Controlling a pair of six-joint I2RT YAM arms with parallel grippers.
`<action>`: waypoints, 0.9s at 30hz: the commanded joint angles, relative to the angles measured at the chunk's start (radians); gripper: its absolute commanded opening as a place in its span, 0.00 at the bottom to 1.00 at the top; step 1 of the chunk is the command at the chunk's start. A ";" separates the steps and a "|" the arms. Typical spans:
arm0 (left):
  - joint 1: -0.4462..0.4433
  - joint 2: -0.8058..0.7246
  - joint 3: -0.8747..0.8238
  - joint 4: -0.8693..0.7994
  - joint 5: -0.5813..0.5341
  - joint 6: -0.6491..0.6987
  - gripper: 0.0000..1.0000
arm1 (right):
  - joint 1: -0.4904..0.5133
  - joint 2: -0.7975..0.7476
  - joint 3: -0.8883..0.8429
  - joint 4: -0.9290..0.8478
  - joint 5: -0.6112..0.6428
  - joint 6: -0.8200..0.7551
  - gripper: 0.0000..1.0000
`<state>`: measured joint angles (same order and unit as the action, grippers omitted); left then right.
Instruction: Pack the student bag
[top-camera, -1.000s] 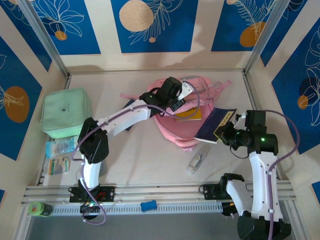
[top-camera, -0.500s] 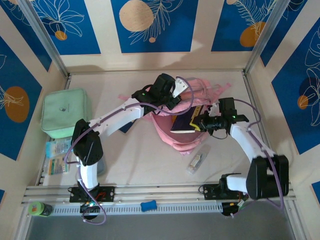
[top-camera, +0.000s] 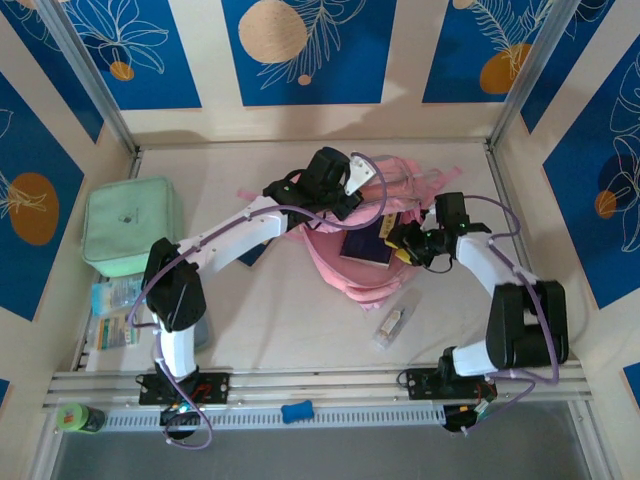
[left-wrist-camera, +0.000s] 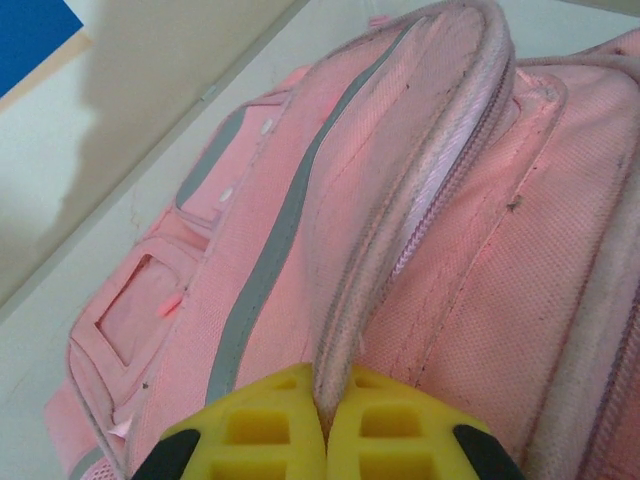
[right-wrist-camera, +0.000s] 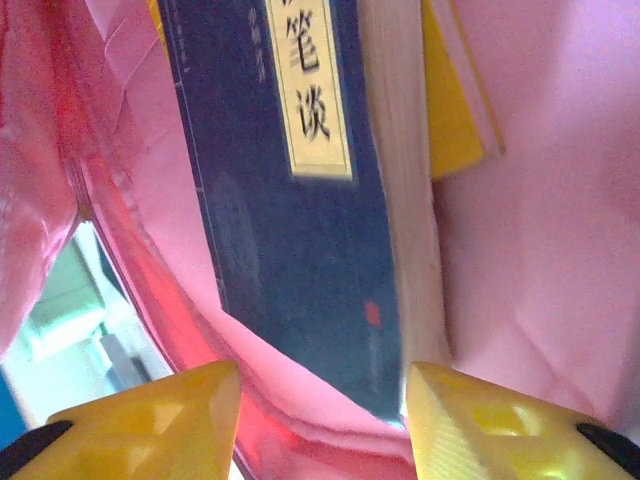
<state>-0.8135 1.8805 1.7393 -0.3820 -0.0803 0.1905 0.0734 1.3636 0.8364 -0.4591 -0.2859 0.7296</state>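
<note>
One student bag lay on the table, with two books inside its mouth: one blue book and one yellow book. The left gripper was clamped on the bag's zip edge. The right gripper stood at the bag's mouth with its jaws apart, gripping nothing. One mint-green case lay well left of the bag.

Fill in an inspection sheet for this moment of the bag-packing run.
Surface: beige table, no spills seen.
Job's things: pink backpack open, dark blue book lying inside.
Clutter: green case, packets, small clear container.
Grippers: left gripper pinching the backpack's rim; right gripper open over the book.
Cables: purple cables run along both arms.
Surroundings: blue patterned wall panels.
</note>
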 joint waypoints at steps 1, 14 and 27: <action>0.007 -0.077 0.023 0.095 0.032 -0.032 0.00 | 0.057 -0.101 -0.029 -0.129 0.153 -0.025 0.46; 0.005 -0.072 0.034 0.075 0.046 -0.060 0.00 | 0.248 0.041 -0.086 0.210 0.244 0.129 0.05; 0.006 -0.063 0.028 0.058 0.020 -0.062 0.00 | 0.203 0.052 -0.071 0.319 0.297 0.023 0.03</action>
<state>-0.8131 1.8805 1.7393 -0.3824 -0.0711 0.1547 0.2630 1.4467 0.7479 -0.1471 0.0257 0.8078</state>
